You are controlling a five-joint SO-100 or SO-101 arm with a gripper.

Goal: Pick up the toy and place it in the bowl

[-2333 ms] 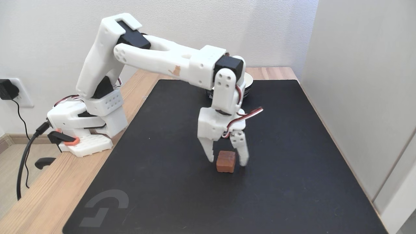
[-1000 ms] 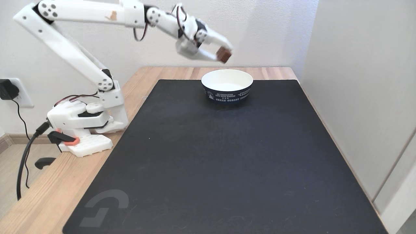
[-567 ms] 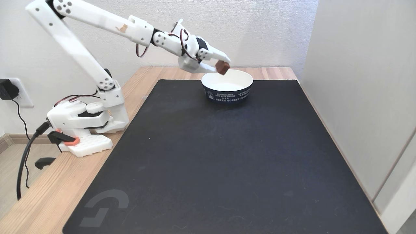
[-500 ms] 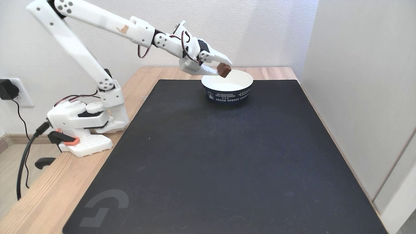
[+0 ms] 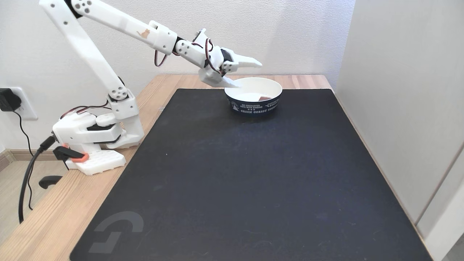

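Note:
The navy paper bowl [image 5: 253, 107] with white lettering stands at the far end of the black mat. Inside it, low against the near wall, a sliver of the reddish-brown toy [image 5: 265, 98] shows; the rim hides the rest of it. My white gripper [image 5: 249, 75] hangs over the bowl's left rim, reaching in from the left. It is open: the upper finger points right above the bowl, the lower finger dips toward the rim, and nothing sits between them.
A black mat [image 5: 246, 181] covers most of the wooden table [image 5: 54, 217]. The arm's base [image 5: 94, 141] sits at the left edge with cables running off it. A pale wall panel [image 5: 406, 108] rises close along the mat's right side.
The gripper carried the toy from the mat up and over the bowl, then opened. The toy dropped out of the fingers and now lies in the bowl.

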